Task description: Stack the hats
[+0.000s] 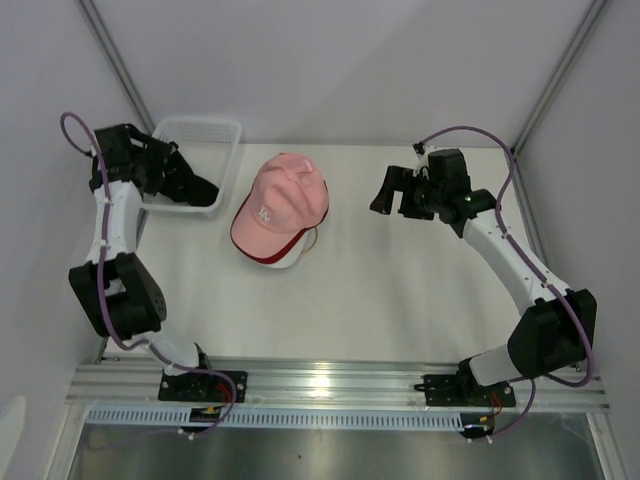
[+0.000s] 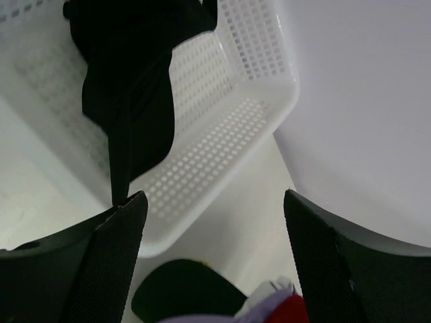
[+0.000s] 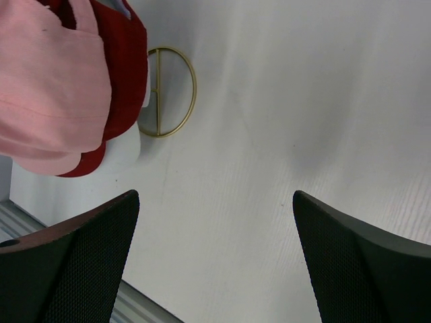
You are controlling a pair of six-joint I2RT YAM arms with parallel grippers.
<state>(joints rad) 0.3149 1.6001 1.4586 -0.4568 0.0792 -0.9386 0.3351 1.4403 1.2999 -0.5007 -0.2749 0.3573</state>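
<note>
At least four caps are showing: one pink cap, one red cap and one white cap are sitting in a single pile, and one black cap is lying in the one basket. One gold stand is peeking out beneath the pile.

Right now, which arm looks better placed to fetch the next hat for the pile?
Left. The left gripper is open right at the white basket holding the black cap. The right gripper, also open, sits beyond the pink cap topping the stack.

gold stand half under caps, black cap cropped
</note>
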